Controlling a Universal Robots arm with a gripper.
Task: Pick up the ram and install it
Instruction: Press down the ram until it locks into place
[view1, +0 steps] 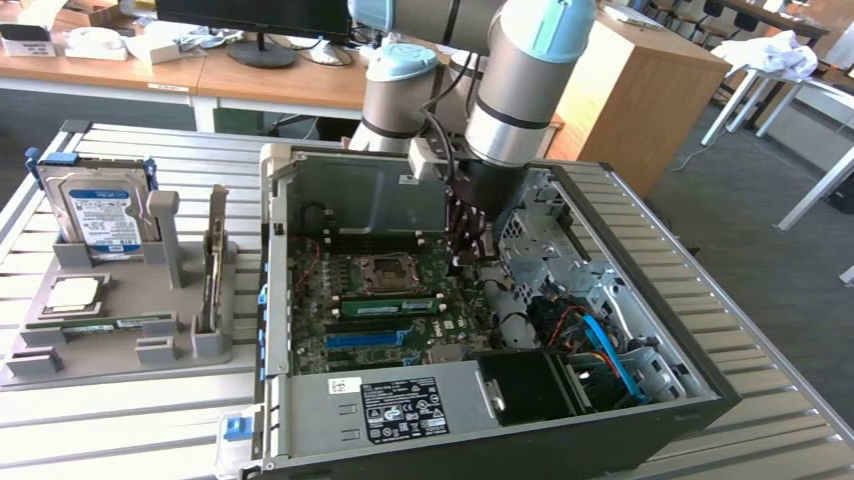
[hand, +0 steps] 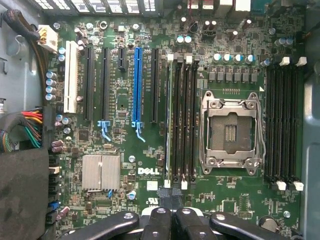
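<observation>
**RAM looks seated: gripper empty above the board**

Gripper (hand: 172, 214) is clenched with nothing between the fingers, hovering over the motherboard (hand: 120, 165) inside the open case (view1: 694, 400). The ram (view1: 387, 305) sits edge-up in the slot (hand: 168, 120) on the far side of the bank from the CPU socket (hand: 231, 131). I read this as the install step near its end. Latches are hard to read from here, so full seating is unconfirmed. Any further push needs straight-down force, aligned with the slot.
</observation>
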